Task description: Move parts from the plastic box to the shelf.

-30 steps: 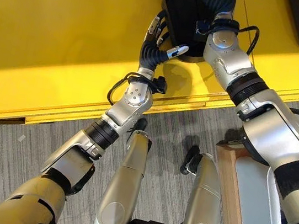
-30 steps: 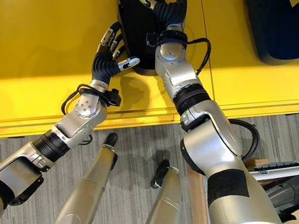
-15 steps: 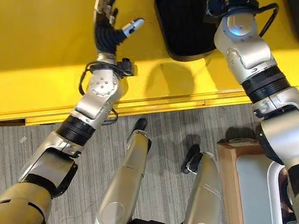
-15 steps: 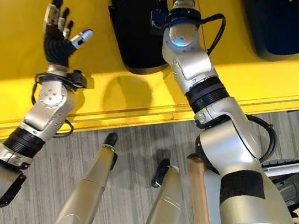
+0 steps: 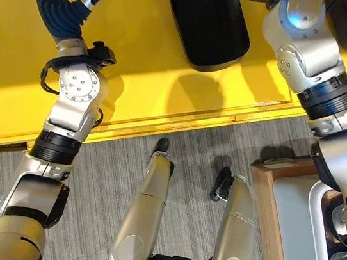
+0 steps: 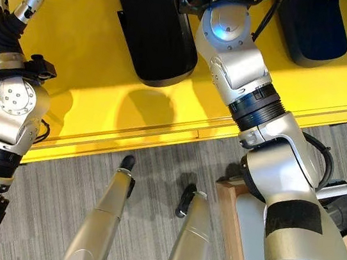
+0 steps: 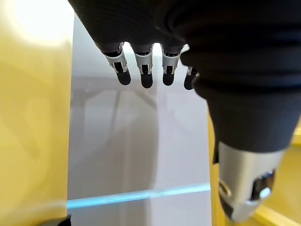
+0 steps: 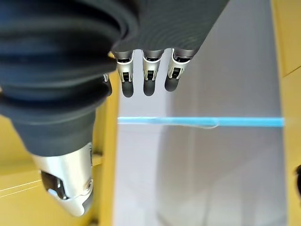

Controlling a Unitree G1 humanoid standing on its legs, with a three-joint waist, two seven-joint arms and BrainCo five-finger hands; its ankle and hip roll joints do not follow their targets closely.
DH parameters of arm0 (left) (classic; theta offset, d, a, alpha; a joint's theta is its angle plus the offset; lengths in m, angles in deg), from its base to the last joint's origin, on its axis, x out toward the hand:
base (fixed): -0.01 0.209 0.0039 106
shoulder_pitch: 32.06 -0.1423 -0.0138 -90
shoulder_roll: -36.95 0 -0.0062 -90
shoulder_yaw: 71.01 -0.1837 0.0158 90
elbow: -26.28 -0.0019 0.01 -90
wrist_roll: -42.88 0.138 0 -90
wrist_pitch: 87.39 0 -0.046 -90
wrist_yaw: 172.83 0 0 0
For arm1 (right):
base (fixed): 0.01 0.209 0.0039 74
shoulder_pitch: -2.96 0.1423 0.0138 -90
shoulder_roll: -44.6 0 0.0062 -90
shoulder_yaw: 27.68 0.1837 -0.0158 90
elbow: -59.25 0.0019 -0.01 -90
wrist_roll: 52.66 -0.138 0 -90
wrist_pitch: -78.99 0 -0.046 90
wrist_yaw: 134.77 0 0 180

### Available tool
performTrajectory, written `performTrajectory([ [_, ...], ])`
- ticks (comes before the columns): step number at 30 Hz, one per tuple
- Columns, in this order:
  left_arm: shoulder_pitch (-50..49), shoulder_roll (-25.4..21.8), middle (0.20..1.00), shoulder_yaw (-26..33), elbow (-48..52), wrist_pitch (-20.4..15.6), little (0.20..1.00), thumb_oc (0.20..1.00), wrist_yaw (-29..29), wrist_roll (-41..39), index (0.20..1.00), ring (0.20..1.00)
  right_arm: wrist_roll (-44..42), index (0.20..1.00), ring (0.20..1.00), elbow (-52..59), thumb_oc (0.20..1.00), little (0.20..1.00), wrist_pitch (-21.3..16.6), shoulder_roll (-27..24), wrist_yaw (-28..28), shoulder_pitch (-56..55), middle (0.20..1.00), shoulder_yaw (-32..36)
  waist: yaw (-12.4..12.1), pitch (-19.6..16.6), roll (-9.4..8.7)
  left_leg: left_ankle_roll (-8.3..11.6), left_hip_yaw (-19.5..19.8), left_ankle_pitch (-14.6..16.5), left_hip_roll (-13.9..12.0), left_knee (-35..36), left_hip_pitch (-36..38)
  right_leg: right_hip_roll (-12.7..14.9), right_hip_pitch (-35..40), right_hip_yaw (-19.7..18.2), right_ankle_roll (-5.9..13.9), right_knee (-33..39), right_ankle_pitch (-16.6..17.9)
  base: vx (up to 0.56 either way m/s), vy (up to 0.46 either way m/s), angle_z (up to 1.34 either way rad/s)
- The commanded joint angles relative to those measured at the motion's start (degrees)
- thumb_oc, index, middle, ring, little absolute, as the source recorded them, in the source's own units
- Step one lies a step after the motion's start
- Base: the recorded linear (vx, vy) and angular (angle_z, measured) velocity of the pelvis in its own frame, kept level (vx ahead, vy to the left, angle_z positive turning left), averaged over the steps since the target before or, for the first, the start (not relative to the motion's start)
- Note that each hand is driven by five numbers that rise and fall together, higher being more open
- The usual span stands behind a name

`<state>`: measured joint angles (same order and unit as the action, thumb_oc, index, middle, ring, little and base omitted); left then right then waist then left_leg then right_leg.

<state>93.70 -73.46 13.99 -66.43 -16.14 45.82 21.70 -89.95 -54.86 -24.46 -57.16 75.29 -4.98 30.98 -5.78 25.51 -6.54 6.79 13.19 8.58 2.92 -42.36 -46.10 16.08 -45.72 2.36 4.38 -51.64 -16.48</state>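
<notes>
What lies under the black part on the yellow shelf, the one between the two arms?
The black part rests directly on the yellow shelf; its shadow falls on the shelf just in front of it. Whatever may be beneath the part itself is covered and cannot be seen.

Yellow shelf (image 5: 137,67) surface left of the black part (image 5: 208,18) is bare and passable; the black part obstructs the centre, a second dark part (image 6: 311,26) lies to its right
</notes>
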Motion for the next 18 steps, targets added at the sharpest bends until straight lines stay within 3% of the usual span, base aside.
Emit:
performTrajectory([
  [1, -3.25, 0.11, 1.000, 3.40, 6.02, -2.93, 1.000, 1.000, -1.66, 2.97, 1.000, 1.000, 3.21, 1.000, 1.000, 5.74, 1.000, 1.000, -4.49, -2.51, -0.73, -2.38, 1.000, 4.55, -0.71, -1.03, 0.17, -2.16, 0.48, -1.44, -2.73, 3.61, 0.59, 0.20, 3.42, -2.24, -0.31, 2.93, 1.67, 0.00, 0.000, 0.00],
  [9, -13.98, 1.42, 1.000, 6.81, 13.10, -1.46, 1.000, 1.000, -5.33, 4.44, 1.000, 1.000, 6.37, 1.000, 1.000, 23.03, 1.000, 1.000, -6.55, -3.71, -4.15, -22.57, 1.000, 14.27, 0.19, -0.87, 0.99, -2.32, 0.42, -1.47, -2.80, 4.02, 1.25, 0.03, 4.09, -2.12, -0.34, 3.19, 1.65, 0.00, 0.000, 0.00],
  [18, -24.90, 2.95, 1.000, 5.38, 17.37, -0.32, 1.000, 1.000, -12.71, 2.00, 1.000, 1.000, 3.77, 1.000, 1.000, 34.70, 1.000, 1.000, -7.39, 2.37, -12.42, -48.37, 1.000, 17.32, 0.73, -1.32, 1.82, -2.21, 1.56, -1.97, -3.82, 6.26, 5.43, -0.29, 8.41, -1.13, -0.22, 4.88, 1.52, 0.01, -0.017, -0.03],
])
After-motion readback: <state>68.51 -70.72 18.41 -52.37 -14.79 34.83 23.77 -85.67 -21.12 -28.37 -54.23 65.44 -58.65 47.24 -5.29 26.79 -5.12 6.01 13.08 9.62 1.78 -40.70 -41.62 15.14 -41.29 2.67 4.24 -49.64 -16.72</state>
